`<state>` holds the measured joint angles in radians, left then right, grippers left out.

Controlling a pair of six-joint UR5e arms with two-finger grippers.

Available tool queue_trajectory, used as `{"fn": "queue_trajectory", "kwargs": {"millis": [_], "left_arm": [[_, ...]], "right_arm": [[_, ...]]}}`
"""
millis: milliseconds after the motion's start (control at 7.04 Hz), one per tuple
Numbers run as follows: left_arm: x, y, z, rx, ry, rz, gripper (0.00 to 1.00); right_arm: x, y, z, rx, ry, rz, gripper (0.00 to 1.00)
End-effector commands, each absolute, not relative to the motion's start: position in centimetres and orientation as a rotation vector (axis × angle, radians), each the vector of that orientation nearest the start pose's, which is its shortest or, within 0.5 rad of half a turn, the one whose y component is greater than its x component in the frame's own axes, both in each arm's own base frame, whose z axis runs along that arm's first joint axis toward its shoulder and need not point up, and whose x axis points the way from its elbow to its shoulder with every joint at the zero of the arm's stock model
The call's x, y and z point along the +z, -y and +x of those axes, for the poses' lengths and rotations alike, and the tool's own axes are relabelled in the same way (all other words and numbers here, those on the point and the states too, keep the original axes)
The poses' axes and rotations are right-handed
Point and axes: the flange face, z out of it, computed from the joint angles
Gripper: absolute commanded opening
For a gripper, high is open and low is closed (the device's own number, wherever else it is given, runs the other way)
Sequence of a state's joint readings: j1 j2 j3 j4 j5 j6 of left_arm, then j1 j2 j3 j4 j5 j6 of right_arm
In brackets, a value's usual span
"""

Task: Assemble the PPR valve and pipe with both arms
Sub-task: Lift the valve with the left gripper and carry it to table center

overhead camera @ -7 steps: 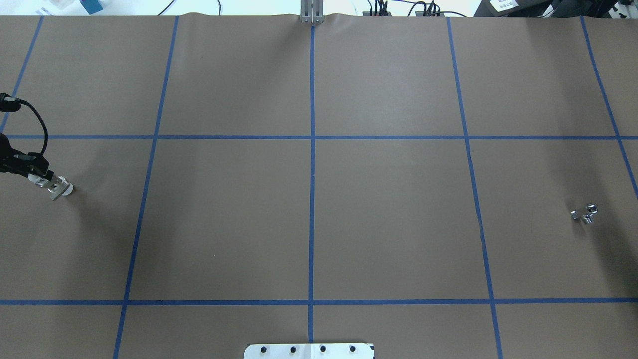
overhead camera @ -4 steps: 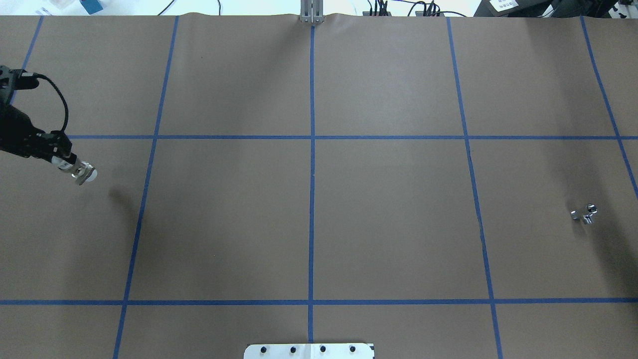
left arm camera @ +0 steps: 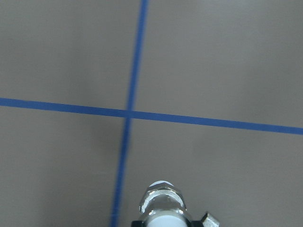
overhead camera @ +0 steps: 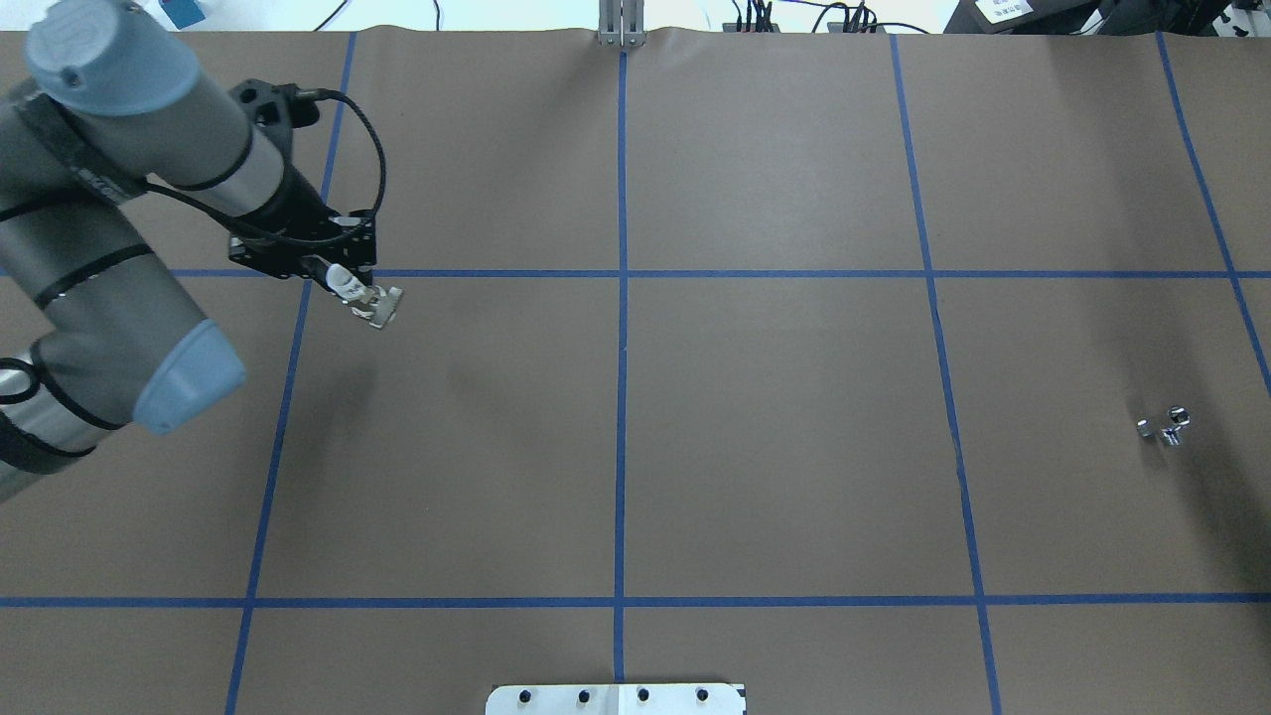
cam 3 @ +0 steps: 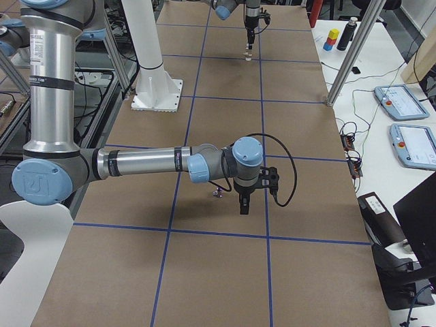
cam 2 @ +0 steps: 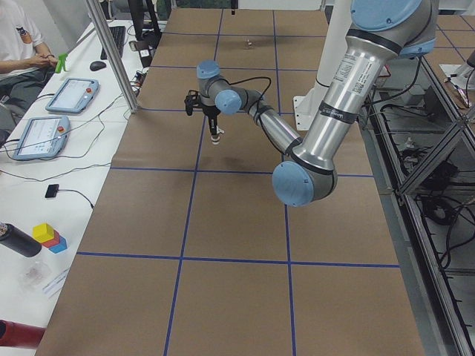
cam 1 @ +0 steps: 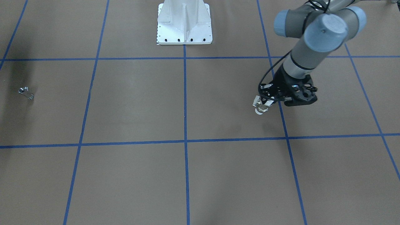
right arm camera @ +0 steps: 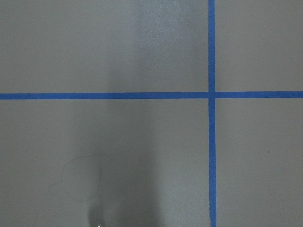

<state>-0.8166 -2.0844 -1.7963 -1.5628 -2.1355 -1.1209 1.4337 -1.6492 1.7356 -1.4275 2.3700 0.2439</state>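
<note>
The left gripper (cam 1: 265, 101) hangs over the table (overhead camera: 775, 447) on the robot's left side, jaws clamped on the valve (left arm camera: 162, 201). The valve sticks out past the fingertips, clear of the brown paper, with its shadow lying apart from it. From overhead it sits near a crossing of 2 blue tape lines (overhead camera: 621, 397). The left wrist camera looks down along it: a white round end, then the shiny metal middle, and that same crossing just ahead.

The pipe (overhead camera: 1164, 425) lies on the table far off on the robot's right side, well apart from the valve. The right gripper (cam 3: 243, 204) points down from well above the table, not touching the pipe as far as I can see. Only the side view shows it, so I cannot tell how its jaws stand.
</note>
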Motion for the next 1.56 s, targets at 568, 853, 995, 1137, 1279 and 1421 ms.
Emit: {"fn": "queue_trajectory", "kwargs": {"millis": [568,853,995,1137,1279,1421], "left_arm": [[10.9,51.5,57.4,-0.227,-0.838,-0.017,0.00],[11.6,50.5,58.5,-0.212,-0.827,-0.027,0.00],[12.2,49.8,59.1,-0.202,-0.820,-0.034,0.00],[12.3,49.7,59.2,-0.201,-0.820,-0.035,0.00],[12.6,49.8,59.4,-0.200,-0.817,-0.037,0.00],[12.6,49.8,59.4,-0.199,-0.820,-0.035,0.00]], "right_arm": [[59.7,47.4,-0.7,-0.005,0.825,0.075,1.00],[59.7,47.4,-0.8,-0.007,0.825,0.072,1.00],[59.8,47.4,-1.0,-0.009,0.825,0.069,1.00],[59.9,47.3,-1.1,-0.010,0.825,0.067,1.00],[59.9,47.3,-1.0,-0.010,0.823,0.068,1.00],[59.9,47.3,-1.1,-0.010,0.825,0.067,1.00]]}}
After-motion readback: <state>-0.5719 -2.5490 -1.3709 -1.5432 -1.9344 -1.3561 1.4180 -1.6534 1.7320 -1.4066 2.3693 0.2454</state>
